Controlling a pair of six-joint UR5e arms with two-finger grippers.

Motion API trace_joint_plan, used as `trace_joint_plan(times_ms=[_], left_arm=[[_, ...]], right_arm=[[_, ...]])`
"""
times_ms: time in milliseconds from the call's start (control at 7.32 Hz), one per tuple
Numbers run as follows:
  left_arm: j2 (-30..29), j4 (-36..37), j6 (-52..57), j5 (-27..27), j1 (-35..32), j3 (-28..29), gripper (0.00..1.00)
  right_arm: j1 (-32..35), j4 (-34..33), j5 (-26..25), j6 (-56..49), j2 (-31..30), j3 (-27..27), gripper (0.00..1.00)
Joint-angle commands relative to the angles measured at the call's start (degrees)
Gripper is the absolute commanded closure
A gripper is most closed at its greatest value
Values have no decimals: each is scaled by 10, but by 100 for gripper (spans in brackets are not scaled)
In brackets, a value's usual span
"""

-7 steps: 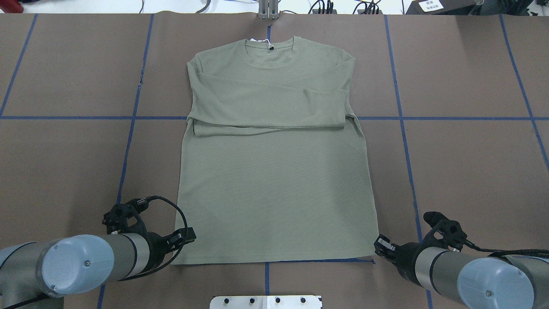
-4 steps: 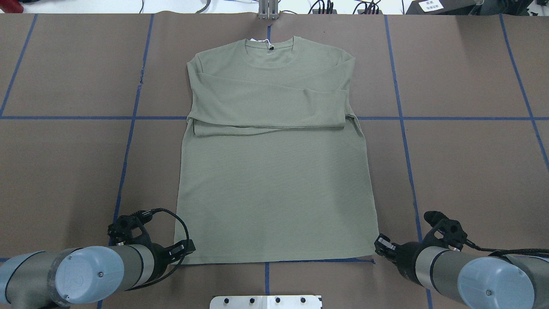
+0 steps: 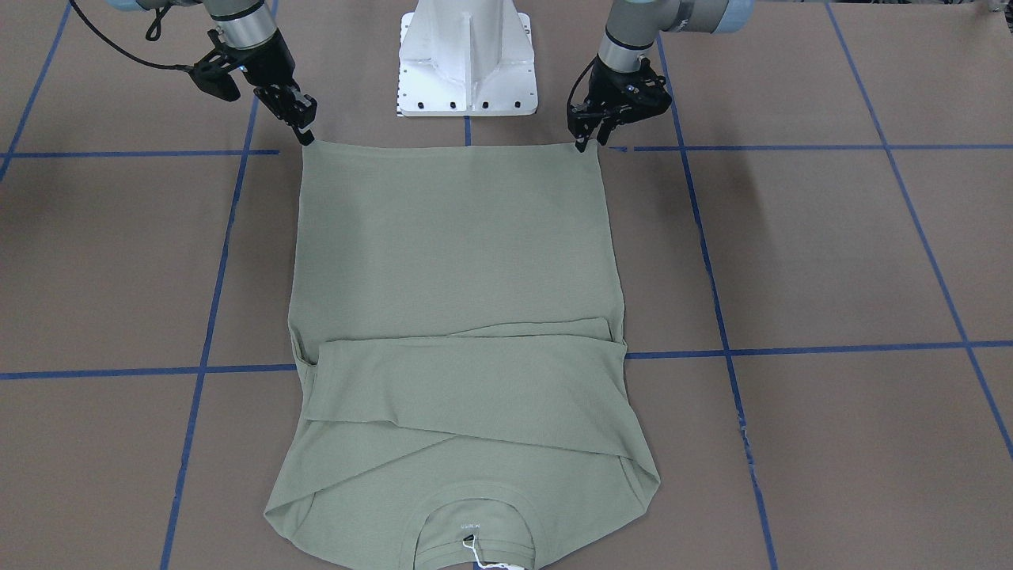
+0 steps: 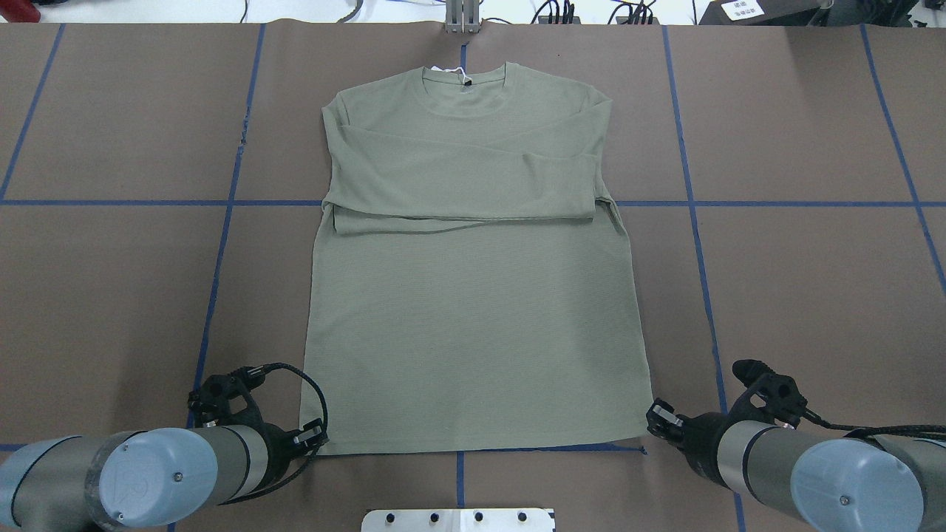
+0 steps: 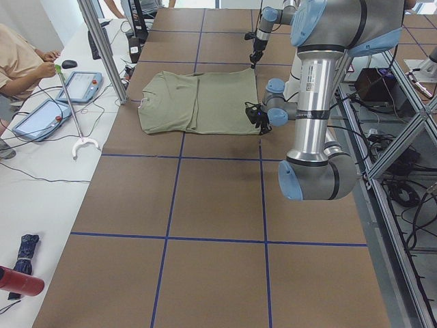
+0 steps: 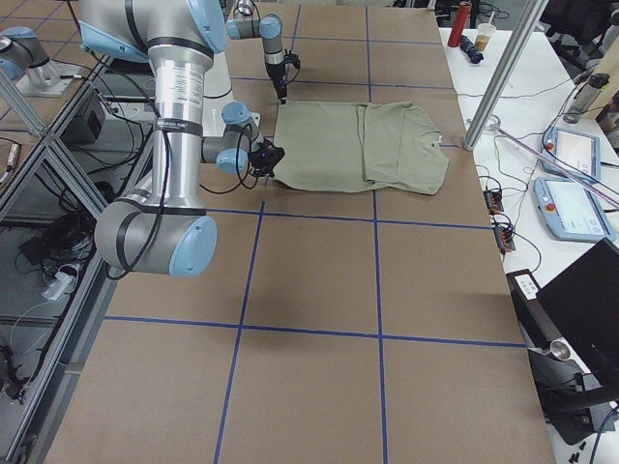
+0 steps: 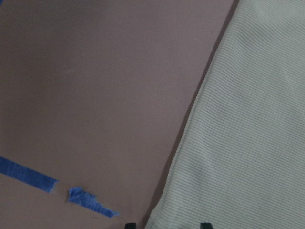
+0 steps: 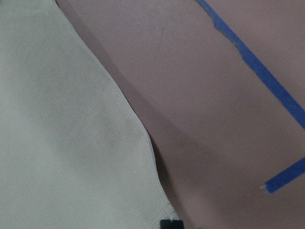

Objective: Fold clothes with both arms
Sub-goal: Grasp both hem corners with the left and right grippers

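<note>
The sage-green shirt [image 4: 473, 310] lies flat on the brown table, collar and white tag [image 4: 454, 72] at the far side, both sleeves folded across the chest [image 3: 451, 253]. My left gripper [image 4: 316, 437] is low at the near-left hem corner. In the left wrist view its two tips stand apart astride the hem edge [image 7: 248, 119], so it is open. My right gripper [image 4: 652, 415] is at the near-right hem corner. In the right wrist view its tips are together on the corner [image 8: 62, 119], so it is shut on the fabric. In the front-facing view, the left gripper [image 3: 584, 142] and right gripper [image 3: 305, 134] show at the hem corners.
The white pedestal base [image 3: 467, 63] stands just behind the hem between the arms. Blue tape lines [image 4: 222, 244] cross the brown table cover. A metal post [image 4: 463, 18] stands at the far edge. Tablets and cables [image 5: 68, 85] lie past the table's far side.
My left arm has drawn back toward the robot, bringing its gripper down to the near-left hem corner. My right arm and the shirt have hardly moved.
</note>
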Motion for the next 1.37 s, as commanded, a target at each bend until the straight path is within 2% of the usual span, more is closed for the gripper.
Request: trace_joint_plan(times_ms=[0,137,410,819,1093,1229], left_arm=[[0,1,0,0,0,1,71],[-2,1,0,-1,0,-5,100],[-2,1,1,-10,0,-7,100],[32,1,-1,-14,3,-84,100],[74,1,-34,-13,40,-144,100],[81,1,-60,-12,56,-155,100]], right_arm=[[1,0,0,-1,0,-1,100],[3,0,0,-1,0,0,100],[5,0,0,-2,0,0,100],[-3,-1,10,-1,-13,31,100],[-25,-1,15,-1,-14,55,100],[-40,-1,15,0,-16,67,100]])
